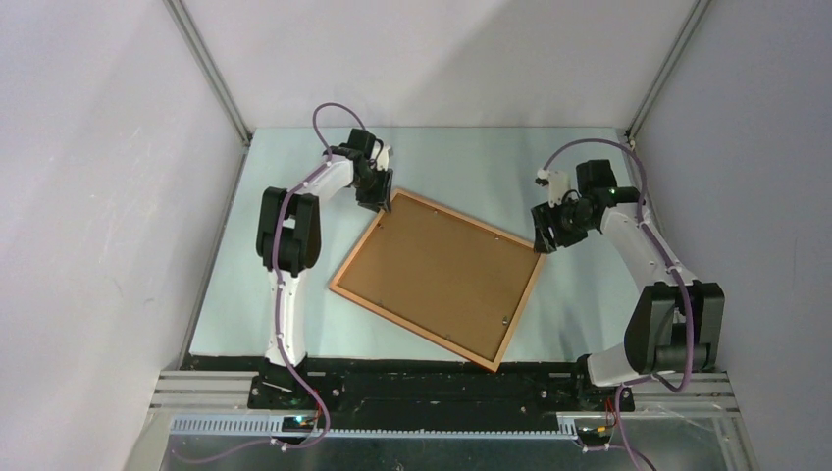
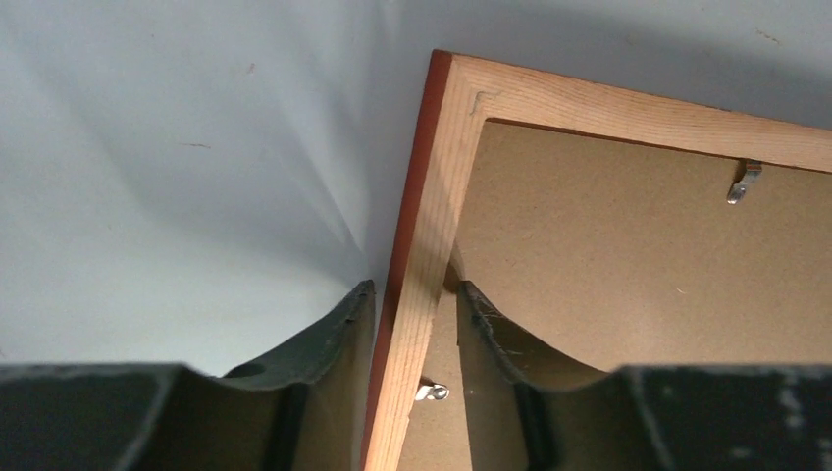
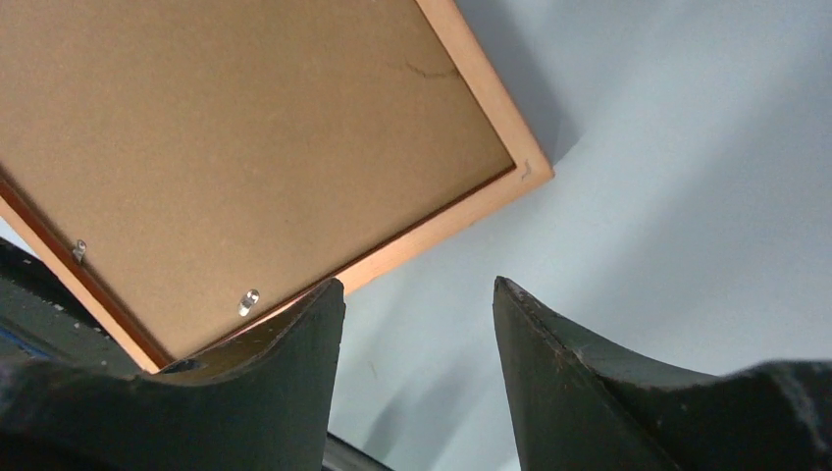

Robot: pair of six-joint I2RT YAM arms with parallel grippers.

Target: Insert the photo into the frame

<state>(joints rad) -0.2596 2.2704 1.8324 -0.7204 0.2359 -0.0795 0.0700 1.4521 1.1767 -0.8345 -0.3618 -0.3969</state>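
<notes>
One frame (image 2: 429,245) lies back-up near the table's (image 1: 491,167) middle, with one brown backing board (image 1: 437,275) set inside it. Two metal clips (image 2: 746,182) show by my left gripper (image 2: 417,286). Its jaws straddle the rail at the frame's far corner; I cannot tell whether they pinch it. My right gripper (image 3: 417,282) gapes empty beside the frame's right corner.

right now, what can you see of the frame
The frame is a thin rectangle of light wood with a reddish-brown outer edge, lying back up and skewed on the pale table. A brown backing board fills it, with metal clips at its edge. The left gripper straddles its rail near the far corner; a pinch cannot be confirmed. The right gripper stands open off the right corner, not touching.
</notes>
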